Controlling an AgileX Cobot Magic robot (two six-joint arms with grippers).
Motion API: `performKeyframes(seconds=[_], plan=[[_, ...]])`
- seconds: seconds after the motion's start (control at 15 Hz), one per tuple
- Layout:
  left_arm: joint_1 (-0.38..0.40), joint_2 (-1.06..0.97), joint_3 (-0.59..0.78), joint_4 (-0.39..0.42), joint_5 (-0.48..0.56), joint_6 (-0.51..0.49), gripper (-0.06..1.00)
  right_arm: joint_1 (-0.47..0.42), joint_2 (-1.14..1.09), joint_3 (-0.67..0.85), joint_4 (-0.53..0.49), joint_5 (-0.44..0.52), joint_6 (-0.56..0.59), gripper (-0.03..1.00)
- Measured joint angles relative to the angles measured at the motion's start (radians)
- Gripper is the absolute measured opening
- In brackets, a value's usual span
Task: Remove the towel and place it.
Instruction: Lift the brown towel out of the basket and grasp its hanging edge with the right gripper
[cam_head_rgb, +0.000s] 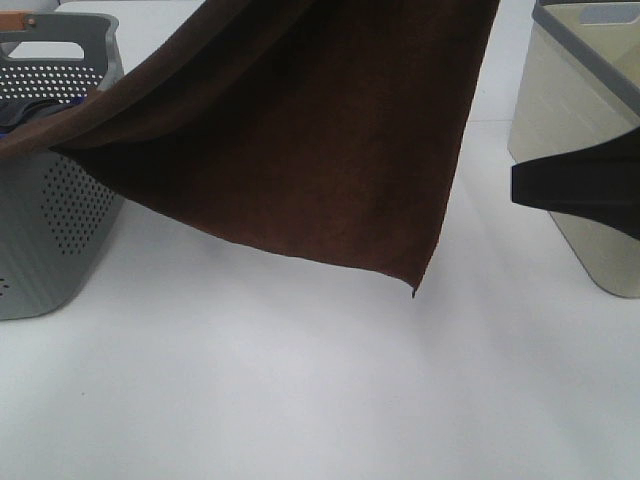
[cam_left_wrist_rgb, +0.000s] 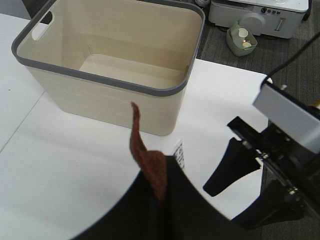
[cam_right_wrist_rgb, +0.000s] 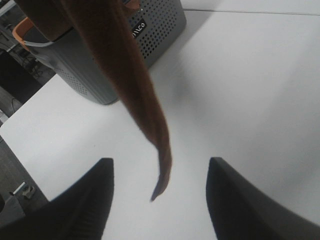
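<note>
Towel (cam_head_rgb: 300, 130) first: a wide brown sheet slung in the air, one end lying over the rim of the grey basket (cam_head_rgb: 60, 230), the rest rising out of the top of the high view. Its loose lower corner seems to hang clear of the white table (cam_head_rgb: 300, 400). The beige basket (cam_left_wrist_rgb: 105, 105) stands open, nothing showing inside it, well apart from the grey one, and looks the likely place for the towel.

The left gripper (cam_left_wrist_rgb: 160, 185) has its jaws pinched on a folded edge of the cloth, just beside the small white tag (cam_left_wrist_rgb: 179, 154). The right gripper (cam_right_wrist_rgb: 161, 162) has its jaws spread wide with nothing in them; a narrow hanging fold dangles in front of the gap.

To finish well, the trailing end should lift fully over the grey rim before anything travels sideways, or the cloth may drag that basket along. The spread jaws could close on the dangling fold, sharing the weight and keeping the low corner off the table.
</note>
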Motion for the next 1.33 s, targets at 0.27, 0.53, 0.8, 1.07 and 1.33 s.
performKeyframes(seconds=[0.27,0.53,0.8,1.07,1.33], plan=[[0.000,0.000,0.000,0.001,-0.031,0.002,0.00,0.000,0.317,0.000,0.383,0.000,-0.360,0.61],[0.000,0.000,0.000,0.015,-0.098,0.004,0.00,0.000,0.428,0.000,0.512,0.093,-0.524,0.61],[0.000,0.000,0.000,0.033,-0.137,0.004,0.00,0.000,0.448,0.000,0.534,0.117,-0.610,0.69],[0.000,0.000,0.000,0.038,-0.140,0.005,0.00,0.000,0.448,0.000,0.535,0.146,-0.711,0.69],[0.000,0.000,0.000,0.038,-0.142,0.005,0.00,0.000,0.451,0.000,0.535,0.149,-0.757,0.70]])
